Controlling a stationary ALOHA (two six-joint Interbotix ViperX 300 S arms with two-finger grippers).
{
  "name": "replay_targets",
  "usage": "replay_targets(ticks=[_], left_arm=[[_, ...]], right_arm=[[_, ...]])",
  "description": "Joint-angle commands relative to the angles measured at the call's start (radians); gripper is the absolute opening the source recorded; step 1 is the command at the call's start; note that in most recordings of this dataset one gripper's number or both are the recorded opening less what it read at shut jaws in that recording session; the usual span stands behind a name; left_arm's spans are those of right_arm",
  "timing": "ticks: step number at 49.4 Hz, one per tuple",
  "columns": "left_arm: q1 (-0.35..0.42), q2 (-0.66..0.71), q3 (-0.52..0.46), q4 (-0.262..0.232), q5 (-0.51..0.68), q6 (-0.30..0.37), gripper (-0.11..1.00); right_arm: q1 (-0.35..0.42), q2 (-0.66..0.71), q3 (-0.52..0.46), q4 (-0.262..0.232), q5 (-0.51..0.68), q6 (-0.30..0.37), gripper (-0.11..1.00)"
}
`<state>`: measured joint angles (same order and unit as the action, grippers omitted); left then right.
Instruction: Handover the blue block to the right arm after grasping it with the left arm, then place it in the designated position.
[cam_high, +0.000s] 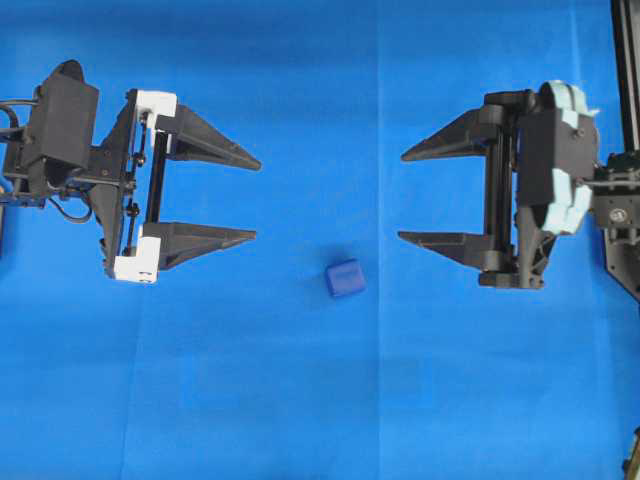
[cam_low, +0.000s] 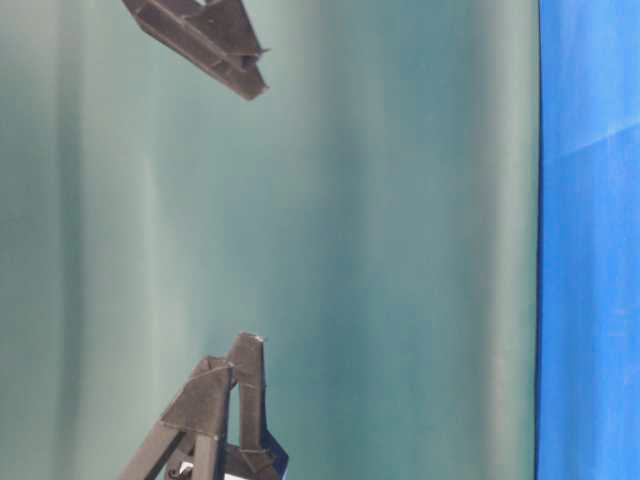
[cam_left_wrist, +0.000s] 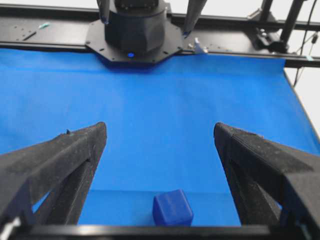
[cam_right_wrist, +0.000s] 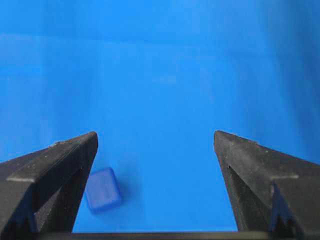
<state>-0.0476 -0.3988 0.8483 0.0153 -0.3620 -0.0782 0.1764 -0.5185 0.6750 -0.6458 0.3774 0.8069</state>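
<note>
On the surface (cam_high: 300, 400) at 6 o'clock of centre — blue block (cam_high: 344, 277) ungrasped | left end effector (cam_high: 255, 200) apart | right end effector (cam_high: 402, 197) apart | grasp, handover, placement — all pending

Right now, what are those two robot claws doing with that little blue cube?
Nothing is holding it at this moment. The blue block sits by itself on the blue cloth, between the two arms. The left gripper, the one with white brackets, is wide open and empty. The right gripper, all black, is wide open and empty too. Neither claw touches the block, so the left arm's pick-up has not happened yet.
</note>
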Motion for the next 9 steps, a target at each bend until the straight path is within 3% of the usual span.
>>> replay_targets(ticks=[1,9], left_arm=[[-0.005,-0.015,-0.026,0.002,-0.009,-0.002,0.93],[-0.008,-0.017,-0.026,0.002,-0.009,-0.002,0.93]], right_arm=[[-0.003,-0.021,-0.002,-0.011,-0.046,0.002,0.88],[-0.017,-0.048,0.031,-0.012,-0.123,0.002,0.88]])
